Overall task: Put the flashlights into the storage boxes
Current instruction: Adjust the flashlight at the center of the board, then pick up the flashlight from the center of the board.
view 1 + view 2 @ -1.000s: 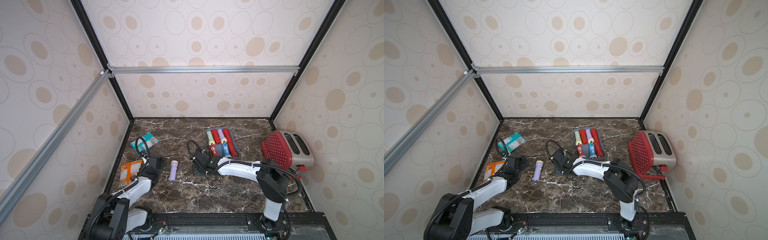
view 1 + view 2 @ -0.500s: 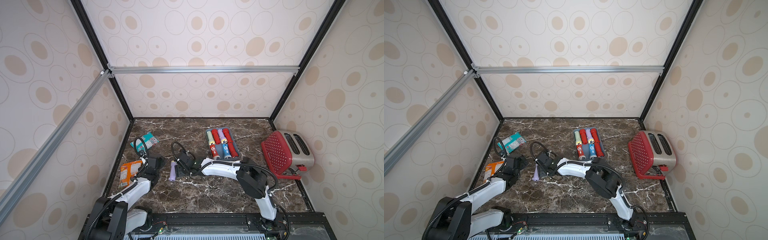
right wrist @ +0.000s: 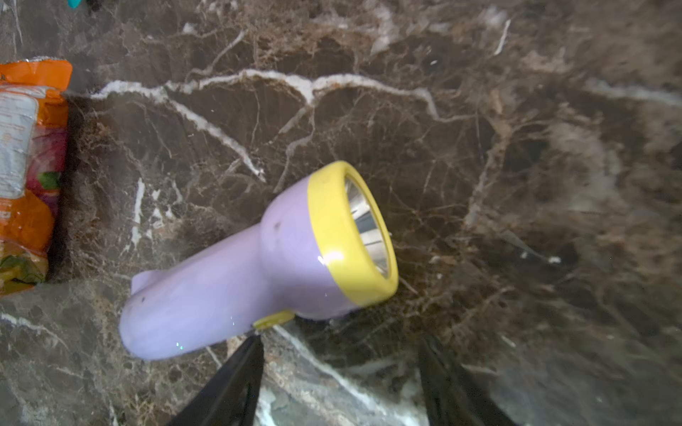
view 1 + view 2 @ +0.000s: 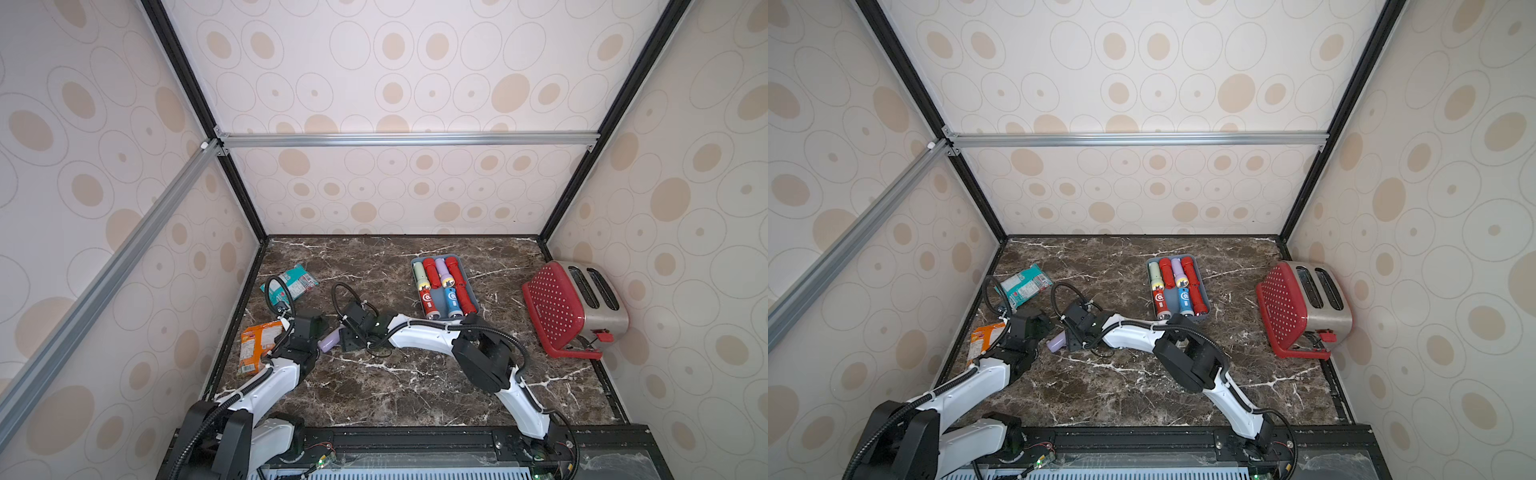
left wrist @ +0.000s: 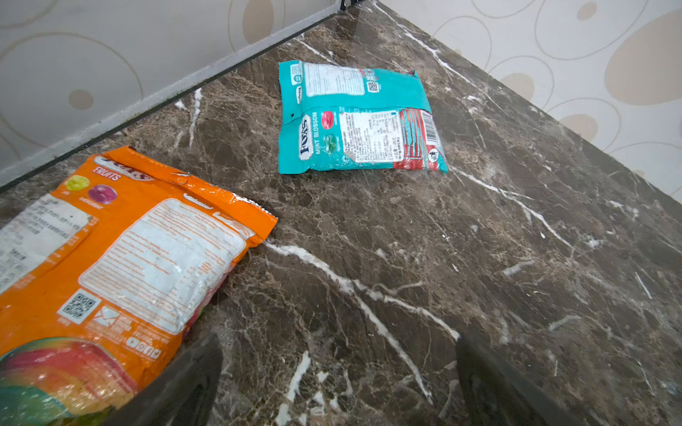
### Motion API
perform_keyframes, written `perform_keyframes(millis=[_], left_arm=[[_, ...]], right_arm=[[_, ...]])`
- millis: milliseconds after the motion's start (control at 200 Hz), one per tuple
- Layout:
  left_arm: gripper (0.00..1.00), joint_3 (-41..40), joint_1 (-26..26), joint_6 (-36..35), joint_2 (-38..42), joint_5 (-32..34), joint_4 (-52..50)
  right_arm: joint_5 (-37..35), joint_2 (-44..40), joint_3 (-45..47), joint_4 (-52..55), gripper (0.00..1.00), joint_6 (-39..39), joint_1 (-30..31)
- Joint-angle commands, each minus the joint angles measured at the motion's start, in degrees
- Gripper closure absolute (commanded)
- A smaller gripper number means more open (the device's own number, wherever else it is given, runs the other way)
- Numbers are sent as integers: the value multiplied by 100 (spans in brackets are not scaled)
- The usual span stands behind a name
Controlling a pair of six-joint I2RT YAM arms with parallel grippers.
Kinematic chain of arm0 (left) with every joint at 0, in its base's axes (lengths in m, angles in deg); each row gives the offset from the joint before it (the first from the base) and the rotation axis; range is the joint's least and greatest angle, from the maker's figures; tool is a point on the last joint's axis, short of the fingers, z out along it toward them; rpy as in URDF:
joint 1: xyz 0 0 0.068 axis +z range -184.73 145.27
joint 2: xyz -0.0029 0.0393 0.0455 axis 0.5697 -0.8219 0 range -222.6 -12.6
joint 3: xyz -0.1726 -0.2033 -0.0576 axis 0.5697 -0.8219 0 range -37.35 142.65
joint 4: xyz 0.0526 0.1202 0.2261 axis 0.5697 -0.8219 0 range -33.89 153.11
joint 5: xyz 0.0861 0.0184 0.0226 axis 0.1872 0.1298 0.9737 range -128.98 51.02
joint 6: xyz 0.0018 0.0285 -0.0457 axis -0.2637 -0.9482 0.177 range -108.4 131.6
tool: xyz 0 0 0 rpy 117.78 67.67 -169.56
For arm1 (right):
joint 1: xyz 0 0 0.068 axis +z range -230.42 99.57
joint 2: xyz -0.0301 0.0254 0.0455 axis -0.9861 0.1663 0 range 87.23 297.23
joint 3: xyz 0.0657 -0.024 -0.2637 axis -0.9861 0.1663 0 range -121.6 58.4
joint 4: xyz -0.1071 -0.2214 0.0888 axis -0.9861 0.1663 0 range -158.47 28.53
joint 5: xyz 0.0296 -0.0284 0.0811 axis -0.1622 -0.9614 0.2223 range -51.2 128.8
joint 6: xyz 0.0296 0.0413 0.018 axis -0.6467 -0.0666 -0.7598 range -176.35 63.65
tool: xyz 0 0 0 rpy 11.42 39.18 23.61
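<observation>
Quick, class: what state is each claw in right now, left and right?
Left claw: open, holding nothing.
Right claw: open, empty; the lilac flashlight lies by one fingertip, not between them.

Left arm (image 4: 276,374), right arm (image 4: 419,336): white shells, black joint housings. Black ribbed cable (image 4: 335,291) loops off each wrist (zip-tied along the links). Right gripper (image 3: 341,341) fingers (image 3: 236,380): black, tapered.

The left arm (image 4: 270,378) and right arm (image 4: 419,336) reached low, wrists close together. The left tool (image 5: 339,387) gaped wide; the right tool (image 3: 339,380) stood parted, empty.
</observation>
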Motion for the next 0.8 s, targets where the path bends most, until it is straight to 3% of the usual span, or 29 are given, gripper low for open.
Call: perform_keyframes(millis=[0, 245, 625, 795], left_arm=[[1, 19, 51, 94, 45, 168, -33], [1, 35, 56, 203, 328, 479, -361], [1, -766, 56, 607, 1702, 841, -37], [1, -848, 56, 637, 2103, 992, -167]], right_arm=[[-58, -184, 399, 9, 33, -313, 15], [254, -626, 1043, -1109, 31, -1348, 38], [290, -167, 481, -1158, 31, -1622, 126], [143, 244, -210, -596, 28, -1786, 139]])
